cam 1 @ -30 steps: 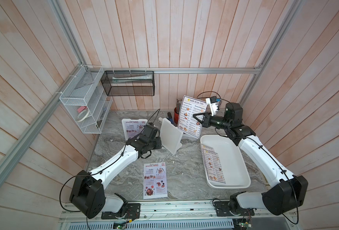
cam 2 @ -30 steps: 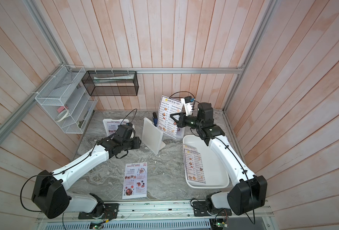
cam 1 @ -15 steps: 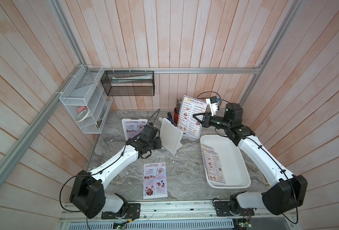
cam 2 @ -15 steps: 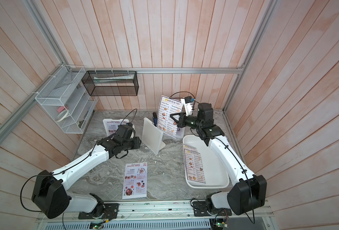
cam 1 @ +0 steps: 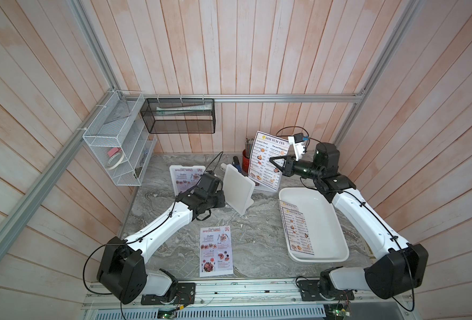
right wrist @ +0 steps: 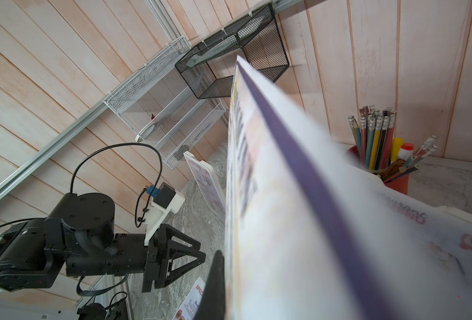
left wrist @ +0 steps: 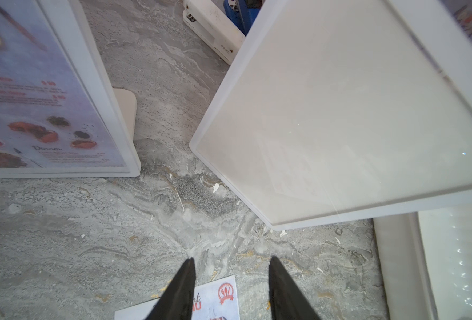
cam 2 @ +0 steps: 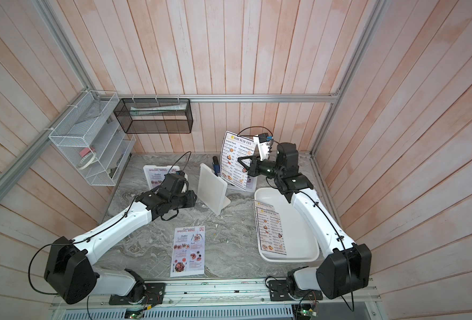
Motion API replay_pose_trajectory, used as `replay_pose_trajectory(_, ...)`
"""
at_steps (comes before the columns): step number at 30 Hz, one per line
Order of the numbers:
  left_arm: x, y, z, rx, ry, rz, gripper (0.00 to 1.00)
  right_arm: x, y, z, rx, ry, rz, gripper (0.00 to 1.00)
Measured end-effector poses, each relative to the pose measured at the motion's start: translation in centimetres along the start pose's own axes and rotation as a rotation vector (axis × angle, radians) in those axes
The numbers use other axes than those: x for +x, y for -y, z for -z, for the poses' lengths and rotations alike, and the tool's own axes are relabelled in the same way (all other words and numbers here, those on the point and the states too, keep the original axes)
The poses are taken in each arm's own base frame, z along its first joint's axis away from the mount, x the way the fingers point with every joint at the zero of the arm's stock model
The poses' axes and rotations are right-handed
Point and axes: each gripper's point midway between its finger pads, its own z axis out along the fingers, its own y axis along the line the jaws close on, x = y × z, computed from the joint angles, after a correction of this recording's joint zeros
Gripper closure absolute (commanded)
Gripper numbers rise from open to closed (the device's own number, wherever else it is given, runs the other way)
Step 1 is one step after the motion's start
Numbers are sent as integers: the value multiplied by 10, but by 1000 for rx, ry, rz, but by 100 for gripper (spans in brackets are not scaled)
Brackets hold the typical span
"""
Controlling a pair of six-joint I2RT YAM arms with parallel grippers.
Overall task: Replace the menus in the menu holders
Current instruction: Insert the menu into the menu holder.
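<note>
My right gripper (cam 1: 270, 159) is shut on a "DIM SUM INN" menu (cam 1: 268, 159) and holds it upright over the back menu holder (cam 1: 268, 189). Red menu lettering (right wrist: 412, 217) shows through that holder. Only one right fingertip (right wrist: 217, 257) shows; the sheet hides its partner. My left gripper (left wrist: 232, 259) hangs open and empty above the table, beside an empty white holder (cam 1: 237, 186). Below it, a "SPECIAL MENU" sheet (cam 1: 216, 250) lies flat. Another holder (cam 1: 186, 178) at the back left contains a red-headed menu. Two DIM SUM INN sheets (cam 1: 297, 230) lie in the tray.
The large white tray (cam 1: 326, 221) sits under my right arm. A red cup of pencils (cam 1: 246, 159) and a white stapler (left wrist: 212, 27) stand behind the holders. A white wire shelf (cam 1: 115, 155) and a black mesh basket (cam 1: 179, 116) hang on the walls.
</note>
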Motion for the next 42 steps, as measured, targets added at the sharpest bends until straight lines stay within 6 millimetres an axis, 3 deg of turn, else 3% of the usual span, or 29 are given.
replay_pose_trajectory(20, 0, 0, 0, 1, -1, -1, 54, 11, 4, -5, -16, -30, -18, 97)
replay_pose_trajectory(28, 3, 6, 0, 10, -5, -24, 54, 20, 20, -18, -2, -65, -44, 97)
replay_pose_trajectory(42, 2, 11, 4, 16, -9, -51, 54, 13, 35, -47, -27, -86, -15, 95)
